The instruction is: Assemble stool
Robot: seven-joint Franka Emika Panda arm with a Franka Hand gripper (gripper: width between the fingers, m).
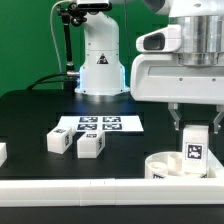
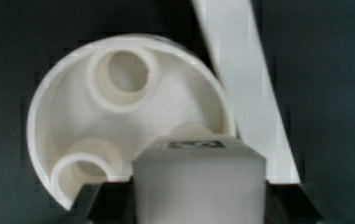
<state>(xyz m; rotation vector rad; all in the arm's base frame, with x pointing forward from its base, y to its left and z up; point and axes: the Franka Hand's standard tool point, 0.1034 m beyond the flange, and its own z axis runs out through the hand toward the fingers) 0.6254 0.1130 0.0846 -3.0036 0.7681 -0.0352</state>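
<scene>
The round white seat (image 1: 172,164) lies on the black table at the exterior view's lower right, against the white border rail (image 1: 100,205). My gripper (image 1: 195,132) is shut on a white blocky leg (image 1: 194,147) with a square tag, held upright just above the seat. In the wrist view the leg (image 2: 195,180) fills the gap between my dark fingers (image 2: 99,198), and the seat (image 2: 112,110) with its round holes lies below it. Two more legs lie loose on the table: one (image 1: 57,141) and another (image 1: 91,146).
The marker board (image 1: 99,125) lies flat at the table's middle. The robot base (image 1: 100,65) stands behind it. A white part (image 1: 2,153) shows at the exterior view's left edge. A long white rail (image 2: 245,70) runs beside the seat.
</scene>
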